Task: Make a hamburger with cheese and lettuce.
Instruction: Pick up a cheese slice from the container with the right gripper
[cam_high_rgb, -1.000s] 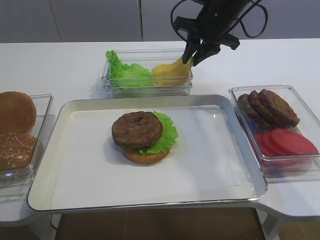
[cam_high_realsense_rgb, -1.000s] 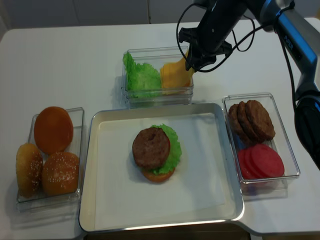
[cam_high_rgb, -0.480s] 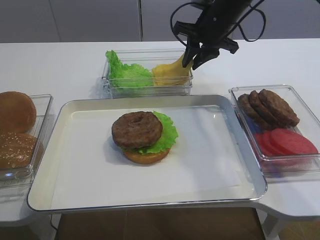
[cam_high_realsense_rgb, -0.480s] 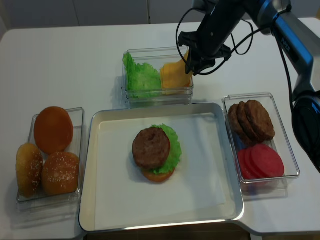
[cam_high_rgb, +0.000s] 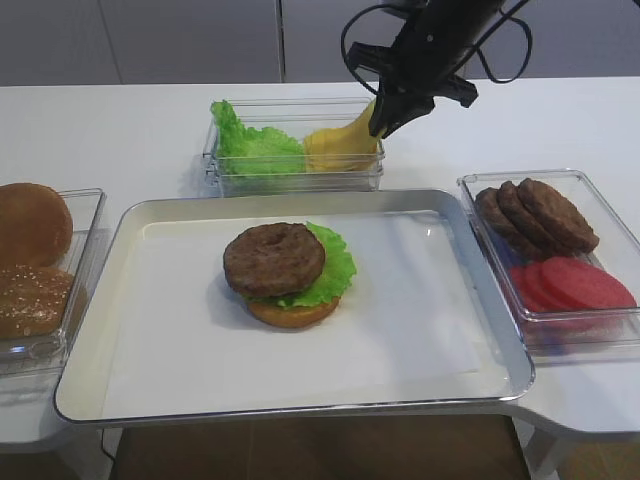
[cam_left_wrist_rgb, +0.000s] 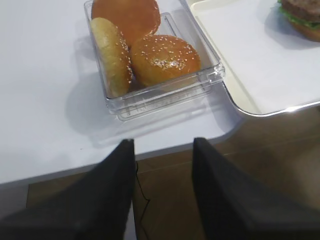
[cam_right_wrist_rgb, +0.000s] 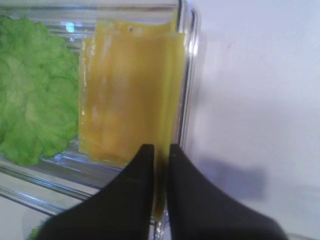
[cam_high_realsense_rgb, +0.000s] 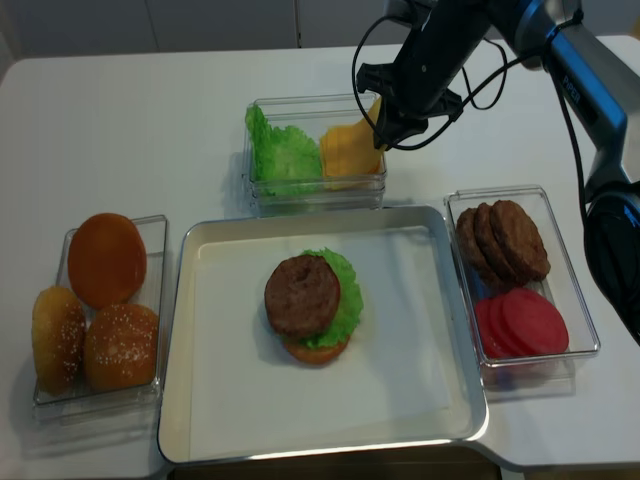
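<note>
The hamburger (cam_high_rgb: 288, 270) (cam_high_realsense_rgb: 312, 305) stands mid-tray: bun base, frilly green lettuce (cam_high_rgb: 335, 265), brown patty on top. More lettuce (cam_high_rgb: 255, 145) (cam_right_wrist_rgb: 30, 100) lies in the back clear box beside the yellow cheese (cam_high_rgb: 345, 145) (cam_right_wrist_rgb: 130, 100) (cam_high_realsense_rgb: 348, 150). My right gripper (cam_high_rgb: 378, 125) (cam_right_wrist_rgb: 160, 150) (cam_high_realsense_rgb: 381, 135) is at the box's right end, shut on the raised edge of a cheese slice. In the left wrist view, my left gripper (cam_left_wrist_rgb: 161, 150) is open and holds nothing, over the table's front edge near the buns.
The steel tray (cam_high_rgb: 300, 198) with white paper fills the centre. A clear box of buns (cam_high_rgb: 35, 260) (cam_left_wrist_rgb: 150, 55) sits at the left. At the right, another box (cam_high_rgb: 555, 240) holds brown patties and red slices. Cables hang off the right arm.
The right gripper's jaws, apart around the cheese edge before, have closed onto it. The arm has barely shifted. The left side is unchanged.
</note>
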